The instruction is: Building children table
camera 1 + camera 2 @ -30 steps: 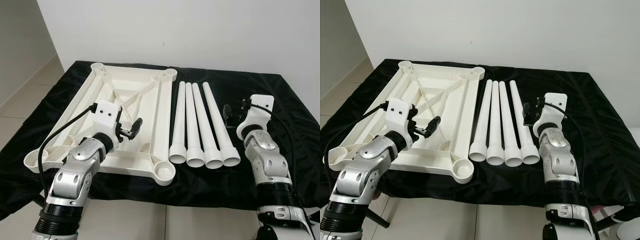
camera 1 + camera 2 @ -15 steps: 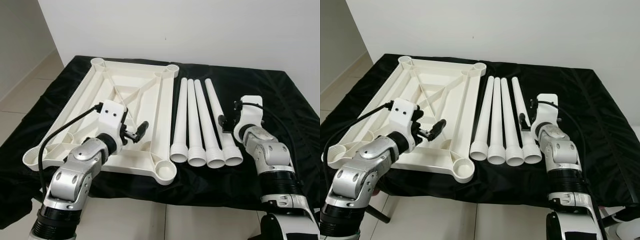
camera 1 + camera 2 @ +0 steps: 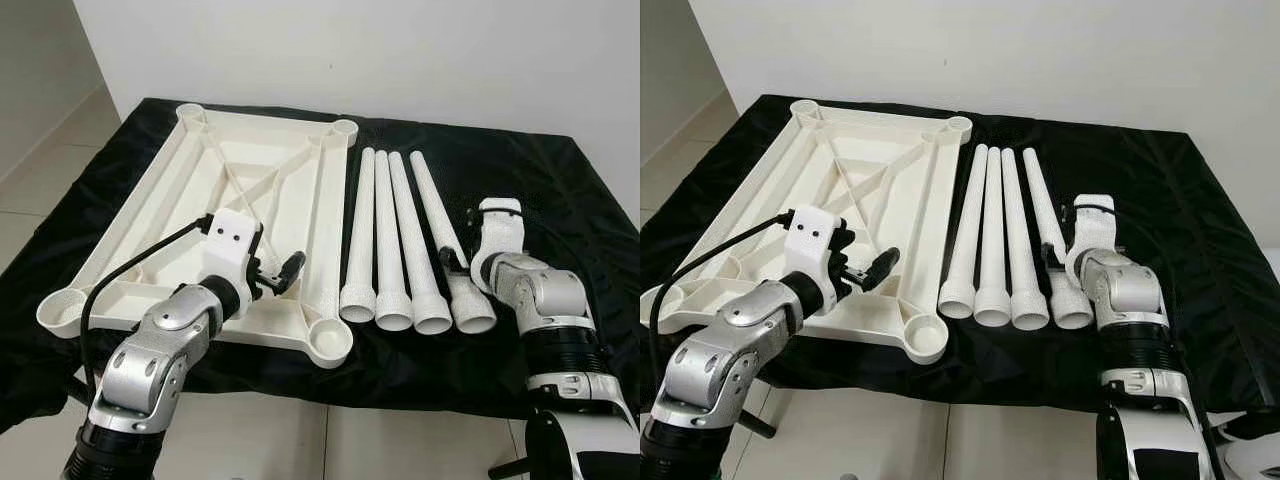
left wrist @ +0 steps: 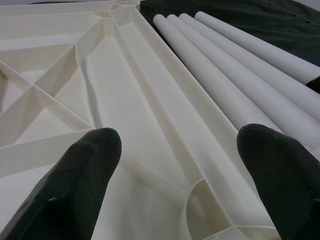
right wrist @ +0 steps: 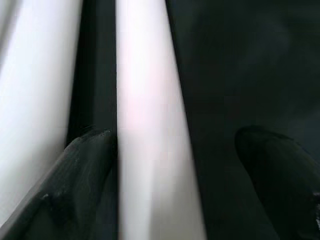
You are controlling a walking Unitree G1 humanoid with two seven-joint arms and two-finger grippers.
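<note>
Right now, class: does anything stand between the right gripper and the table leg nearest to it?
Nothing visible does. The right gripper is open and straddles the rightmost leg, one finger in the gap beside the next leg, the other over the black cloth. The left gripper hovers open over the tabletop.

Right wrist view blurred: leg (image 5: 150, 130) soft, both ends cut off. Right arm (image 3: 525, 290) hides part of rightmost leg's flared end.

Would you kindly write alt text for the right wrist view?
The open right gripper straddles one white table leg lying on black cloth, one finger beside it. A second leg lies alongside.
</note>
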